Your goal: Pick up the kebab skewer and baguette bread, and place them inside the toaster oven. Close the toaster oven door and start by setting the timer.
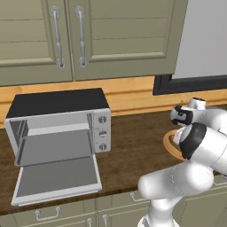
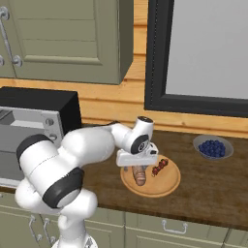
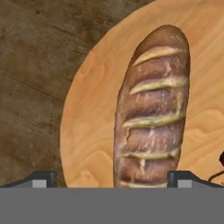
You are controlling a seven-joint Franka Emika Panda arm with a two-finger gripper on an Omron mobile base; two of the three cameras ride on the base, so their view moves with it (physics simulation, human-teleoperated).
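Though astride baguette bread (image 3: 151,111), end effector (image 3: 112,178) agape.

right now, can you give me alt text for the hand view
A golden-brown baguette bread with pale diagonal slashes lies on a round wooden board, between the open gripper's two dark fingertips. Dark wooden counter surrounds the board.

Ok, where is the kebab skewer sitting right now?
In the right base view, the kebab skewer lies on the round wooden plate, just right of the baguette bread, with the blueberry bowl further right on the counter.
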